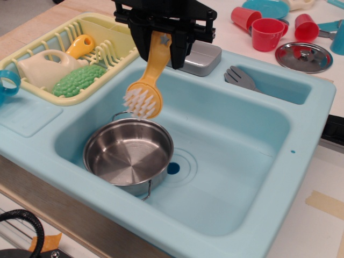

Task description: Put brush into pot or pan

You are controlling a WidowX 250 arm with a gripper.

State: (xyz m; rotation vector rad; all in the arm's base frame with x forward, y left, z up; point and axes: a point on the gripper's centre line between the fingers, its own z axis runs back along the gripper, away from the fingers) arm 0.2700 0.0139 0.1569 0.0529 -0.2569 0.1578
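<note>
My black gripper (pixel 160 40) is shut on the handle of the yellow-orange brush (pixel 146 86), which hangs head down with its white bristles facing left. The brush head is in the air just above the far rim of the shiny steel pot (pixel 129 156). The pot stands upright and empty in the front left of the light blue sink (pixel 236 177), one wire loop handle at the back and one at the front.
A yellow dish rack (pixel 107 32) at the left holds a cream bottle, a yellow-orange utensil and a green scrubber (pixel 79 80). A grey fork (pixel 240 78), red cups (pixel 266 33) and a steel lid (pixel 304 56) lie at the back right. The grey faucet base (pixel 201 56) is behind the gripper.
</note>
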